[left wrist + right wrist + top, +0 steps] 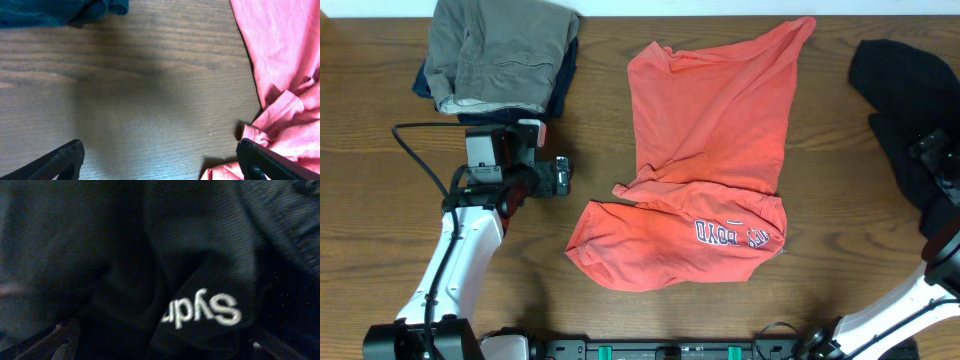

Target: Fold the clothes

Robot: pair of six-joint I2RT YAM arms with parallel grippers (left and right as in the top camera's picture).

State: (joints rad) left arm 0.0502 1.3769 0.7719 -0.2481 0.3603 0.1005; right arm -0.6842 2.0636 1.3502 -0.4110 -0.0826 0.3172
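The left gripper [160, 159] is held wide apart over bare wood of the tabletop [380, 95], just beside the T-shirt [710, 130]. That shirt is spread across the middle, from the far edge toward the near one. The right gripper [160, 349] is also seen spread, close down on the black garment [895, 80] at the right edge, and no pinch can be made out. The coral jersey is thin, limp and rumpled at its lettered end. It is probably best taken by one edge, drawn taut and laid flat.
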